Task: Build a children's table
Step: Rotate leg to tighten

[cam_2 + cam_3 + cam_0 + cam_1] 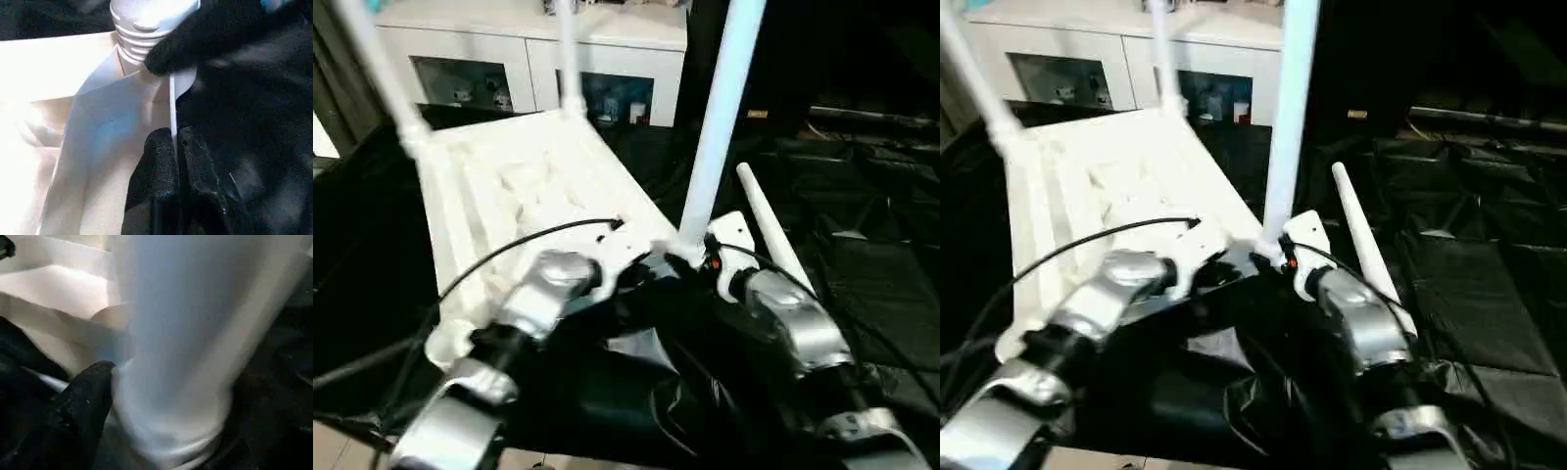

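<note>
The white tabletop (519, 196) lies upside down on black sheeting, ribbed side up. Two white legs (382, 69) (568, 59) stand in its far corners. A third leg (715, 127) stands upright at the near right corner, with my right gripper (690, 257) half open around its base; one black finger (88, 396) presses against the tube (186, 333). My left gripper (175, 134) is shut on the thin rim (172, 98) of the tabletop just beside that corner, where the leg's threaded end (146, 24) meets the socket. A fourth leg (769, 230) lies loose on the sheeting to the right.
A white cabinet (529, 49) with glass doors stands behind the work table. Crumpled black sheeting (862, 274) covers the table to the right and front. A black cable (509, 245) arcs over my left forearm.
</note>
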You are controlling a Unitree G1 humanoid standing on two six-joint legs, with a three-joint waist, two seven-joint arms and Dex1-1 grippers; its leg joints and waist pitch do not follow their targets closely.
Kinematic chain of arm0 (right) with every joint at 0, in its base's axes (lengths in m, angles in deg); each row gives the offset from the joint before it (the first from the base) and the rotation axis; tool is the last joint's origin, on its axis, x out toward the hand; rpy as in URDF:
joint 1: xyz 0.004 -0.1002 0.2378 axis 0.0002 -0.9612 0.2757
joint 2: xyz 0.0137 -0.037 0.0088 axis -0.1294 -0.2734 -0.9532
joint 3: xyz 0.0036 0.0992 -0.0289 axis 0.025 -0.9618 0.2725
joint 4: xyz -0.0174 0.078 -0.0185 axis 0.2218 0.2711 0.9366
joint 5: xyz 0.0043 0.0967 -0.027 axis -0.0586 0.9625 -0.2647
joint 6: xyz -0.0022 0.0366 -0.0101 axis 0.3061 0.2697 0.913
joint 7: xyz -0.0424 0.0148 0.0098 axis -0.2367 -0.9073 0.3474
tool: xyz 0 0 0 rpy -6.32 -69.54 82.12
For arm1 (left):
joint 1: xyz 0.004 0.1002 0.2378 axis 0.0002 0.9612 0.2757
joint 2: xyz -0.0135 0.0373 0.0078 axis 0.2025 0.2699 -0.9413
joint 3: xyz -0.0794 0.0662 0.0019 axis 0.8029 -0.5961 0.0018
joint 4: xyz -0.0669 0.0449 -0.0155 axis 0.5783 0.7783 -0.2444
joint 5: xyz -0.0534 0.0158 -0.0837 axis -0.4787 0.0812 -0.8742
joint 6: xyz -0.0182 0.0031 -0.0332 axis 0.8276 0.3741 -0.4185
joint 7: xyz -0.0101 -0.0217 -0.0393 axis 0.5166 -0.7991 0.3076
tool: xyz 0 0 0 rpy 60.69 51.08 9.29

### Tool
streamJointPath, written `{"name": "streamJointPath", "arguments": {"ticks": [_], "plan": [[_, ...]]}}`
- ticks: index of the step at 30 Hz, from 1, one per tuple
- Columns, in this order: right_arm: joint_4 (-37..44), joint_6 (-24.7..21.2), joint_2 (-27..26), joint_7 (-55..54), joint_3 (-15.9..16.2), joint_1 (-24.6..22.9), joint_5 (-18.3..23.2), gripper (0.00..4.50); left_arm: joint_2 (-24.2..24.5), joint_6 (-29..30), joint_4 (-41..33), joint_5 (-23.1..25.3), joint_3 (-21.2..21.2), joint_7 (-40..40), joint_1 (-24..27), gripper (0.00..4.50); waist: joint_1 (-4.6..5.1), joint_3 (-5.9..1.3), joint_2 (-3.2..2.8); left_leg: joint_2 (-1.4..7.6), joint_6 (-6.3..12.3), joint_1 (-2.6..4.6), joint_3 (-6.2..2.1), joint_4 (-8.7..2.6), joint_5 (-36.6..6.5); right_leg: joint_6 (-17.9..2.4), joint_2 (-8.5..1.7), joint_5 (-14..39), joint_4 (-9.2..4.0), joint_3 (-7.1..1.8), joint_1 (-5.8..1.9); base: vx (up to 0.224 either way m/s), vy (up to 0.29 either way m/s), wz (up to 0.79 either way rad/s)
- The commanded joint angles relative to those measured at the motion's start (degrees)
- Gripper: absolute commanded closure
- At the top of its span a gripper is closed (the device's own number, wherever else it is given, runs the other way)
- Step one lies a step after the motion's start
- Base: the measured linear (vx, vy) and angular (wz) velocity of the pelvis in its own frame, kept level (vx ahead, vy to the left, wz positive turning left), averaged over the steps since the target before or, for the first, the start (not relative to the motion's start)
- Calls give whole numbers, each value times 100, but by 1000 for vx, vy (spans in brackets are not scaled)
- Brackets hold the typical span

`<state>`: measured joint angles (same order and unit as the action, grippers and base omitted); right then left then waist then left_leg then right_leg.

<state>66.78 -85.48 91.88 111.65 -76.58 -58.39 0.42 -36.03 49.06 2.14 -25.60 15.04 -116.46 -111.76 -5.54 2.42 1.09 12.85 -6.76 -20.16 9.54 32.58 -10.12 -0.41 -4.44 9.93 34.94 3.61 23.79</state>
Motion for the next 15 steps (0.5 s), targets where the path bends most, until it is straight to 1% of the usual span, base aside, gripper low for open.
{"name": "streamJointPath", "arguments": {"ticks": [1, 2, 3, 4, 5, 6, 7, 10, 12, 15], "plan": [[208, -15, 129, 312, 32, -17, 122, 71, -23, -195, -304, -323, -214, -631, 92, 450, -2, -330, 31, -11, 314, -9, 87, -322, -1174, -1026, -255, 1170, -431, -221, -318, 0, 0, 0], [325, -46, 255, 564, 92, -82, 178, 71, 78, -199, -412, -355, -247, -803, 148, 450, -10, -341, 42, -9, 314, -21, 82, -322, -1138, -1041, -265, 1123, -418, -223, -343, 0, 0, 0], [463, -96, 385, 824, 161, -157, 226, 71, 169, -180, -528, -396, -266, -948, 206, 450, -30, -335, 34, 7, 299, -21, 77, -328, -1107, -1065, -257, 1023, -401, -222, -343, 0, 0, 0], [471, -99, 393, 839, 165, -161, 228, 71, 174, -179, -535, -398, -267, -956, 209, 450, -35, -329, 34, 3, 310, -26, 78, -330, -1113, -1048, -250, 1003, -397, -220, -349, 0, 0, 0], [616, -125, 535, 1120, 244, -252, 247, 71, 264, -166, -655, -447, -261, -1100, 274, 450, -42, -330, 51, -1, 308, -24, 79, -328, -1107, -1051, -254, 1020, -396, -219, -351, 0, 0, 0], [684, -137, 599, 1235, 276, -297, 262, 71, 301, -152, -716, -462, -251, -1139, 306, 450, -49, -329, 53, 0, 306, -21, 80, -327, -1103, -1044, -254, 1033, -400, -220, -351, 0, 0, 0], [729, -147, 639, 1304, 294, -326, 273, 71, 326, -139, -762, -473, -245, -1162, 329, 450, -56, -317, 54, 0, 309, -20, 85, -330, -1130, -1028, -259, 1124, -410, -222, -338, 0, 0, 0], [774, -176, 703, 1437, 318, -374, 304, 71, 389, -89, -880, -510, -231, -1234, 383, 450, -78, -315, 60, 1, 267, -21, 81, -336, -1175, -942, -270, 1359, -431, -223, -336, 0, 0, 0], [772, -174, 701, 1434, 315, -378, 306, 71, 392, -70, -900, -513, -221, -1246, 390, 450, -72, -312, 63, -9, 236, -22, 81, -337, -1198, -876, -266, 1524, -448, -220, -327, 0, 0, 0], [807, -216, 647, 1414, 265, -386, 388, 105, 398, -71, -912, -528, -209, -1240, 396, 450, -73, -322, 66, -8, 225, -24, 77, -334, -1147, -861, -264, 1481, -438, -220, -332, 0, 0, 0]]}}
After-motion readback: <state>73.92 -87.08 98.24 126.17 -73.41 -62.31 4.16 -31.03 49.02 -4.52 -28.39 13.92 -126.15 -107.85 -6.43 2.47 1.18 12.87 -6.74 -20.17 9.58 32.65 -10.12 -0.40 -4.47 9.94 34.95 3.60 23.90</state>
